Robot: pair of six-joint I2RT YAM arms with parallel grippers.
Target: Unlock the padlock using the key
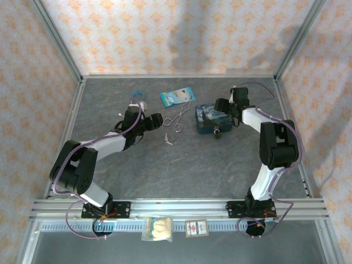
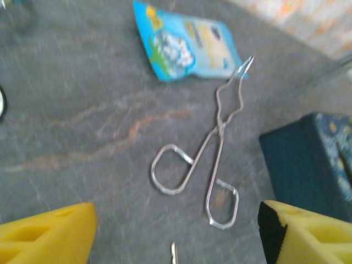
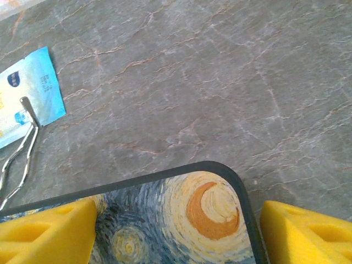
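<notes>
Tabletop (image 1: 209,165) bears key (image 2: 174,254), seemingly between spread left fingers (image 2: 49,236).

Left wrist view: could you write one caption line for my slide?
Open left gripper facing silver forceps, blue packet beyond, the key at the bottom edge.

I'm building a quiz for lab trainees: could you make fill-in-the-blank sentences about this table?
The forceps tips touch the ___ packet.
The right gripper hangs above the painted ___.
The key lies nearer the left gripper than the ___ one.
Missing: blue, tin, right.
</notes>
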